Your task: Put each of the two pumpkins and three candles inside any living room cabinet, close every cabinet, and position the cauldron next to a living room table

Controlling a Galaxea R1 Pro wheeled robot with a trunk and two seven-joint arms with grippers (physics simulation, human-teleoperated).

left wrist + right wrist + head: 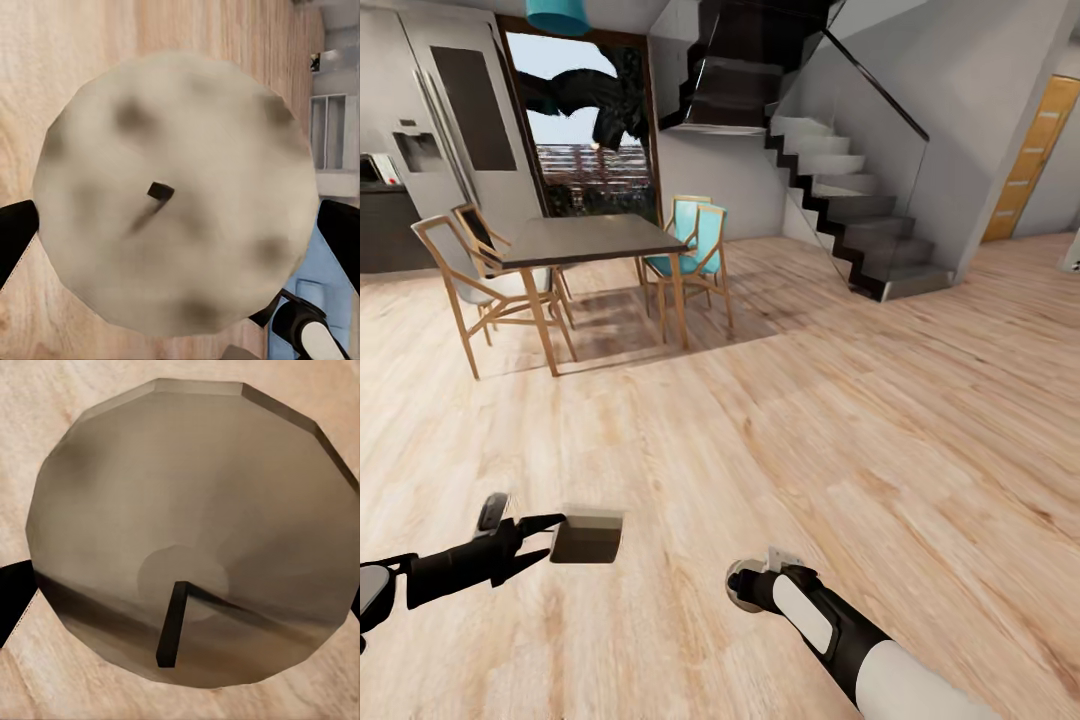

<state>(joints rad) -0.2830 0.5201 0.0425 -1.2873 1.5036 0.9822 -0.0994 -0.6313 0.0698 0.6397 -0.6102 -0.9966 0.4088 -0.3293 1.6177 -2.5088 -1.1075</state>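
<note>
Between the jaws of the left gripper a candle is gripped, held above the wooden floor; in the left wrist view its pale mottled top is seen with a dark fingertip at either side. A second candle — darker, with a bent wick — is clamped in the right gripper, black fingertips touching its edges. Well beyond both jaws a dining table with chairs and a staircase are seen.
</note>
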